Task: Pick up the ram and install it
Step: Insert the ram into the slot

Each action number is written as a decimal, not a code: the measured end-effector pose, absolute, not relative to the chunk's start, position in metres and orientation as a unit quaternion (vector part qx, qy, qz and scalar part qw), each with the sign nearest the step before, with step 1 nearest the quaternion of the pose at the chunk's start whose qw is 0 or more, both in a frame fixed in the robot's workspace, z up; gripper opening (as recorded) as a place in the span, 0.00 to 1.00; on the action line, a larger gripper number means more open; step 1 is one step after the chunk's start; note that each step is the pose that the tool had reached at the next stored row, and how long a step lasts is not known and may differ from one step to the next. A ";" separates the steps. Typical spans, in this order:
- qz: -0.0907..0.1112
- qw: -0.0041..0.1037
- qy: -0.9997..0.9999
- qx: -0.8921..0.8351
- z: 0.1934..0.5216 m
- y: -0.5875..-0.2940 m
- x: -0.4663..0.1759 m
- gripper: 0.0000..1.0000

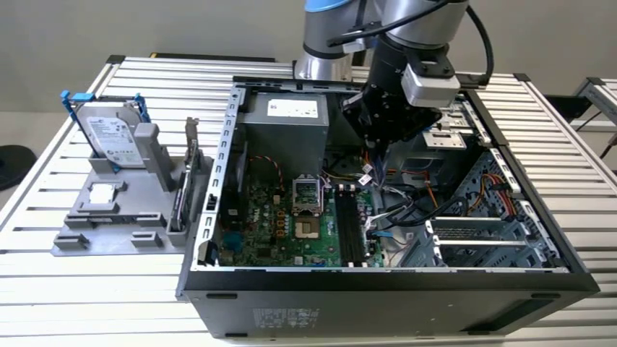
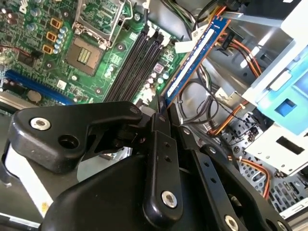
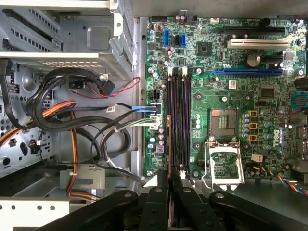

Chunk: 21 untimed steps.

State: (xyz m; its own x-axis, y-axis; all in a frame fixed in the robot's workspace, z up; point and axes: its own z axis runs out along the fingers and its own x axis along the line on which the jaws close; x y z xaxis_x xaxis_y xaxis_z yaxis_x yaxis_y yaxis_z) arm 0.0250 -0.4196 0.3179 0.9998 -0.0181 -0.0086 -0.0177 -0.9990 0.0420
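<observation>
One long, thin blue ram stick is pinched near its middle in the black end effector, above the green motherboard inside the open computer case. Four black slots lie side by side below it, with room around them. The end effector's links hide the stick's held part. One silver hard drive stands apart on the worktop.

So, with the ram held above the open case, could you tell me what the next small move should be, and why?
Probably a short, slow descent onto the memory slots. The gripper is shut on the ram, which in the second wrist view hangs above the motherboard, running roughly along the slots but not yet seated. I would check the alignment on the way down, since any tilt is hard to judge here.
</observation>
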 end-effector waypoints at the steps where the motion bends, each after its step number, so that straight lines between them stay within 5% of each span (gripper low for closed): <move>1: -0.004 0.021 -0.009 1.000 0.318 -0.420 0.025 0.00; 21: -0.005 0.021 -0.009 1.000 0.308 -0.423 0.025 0.00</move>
State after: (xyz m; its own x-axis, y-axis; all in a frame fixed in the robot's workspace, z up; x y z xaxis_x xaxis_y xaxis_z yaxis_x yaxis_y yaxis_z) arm 0.0251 -0.4229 0.3083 0.9998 -0.0180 -0.0094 -0.0176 -0.9990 0.0421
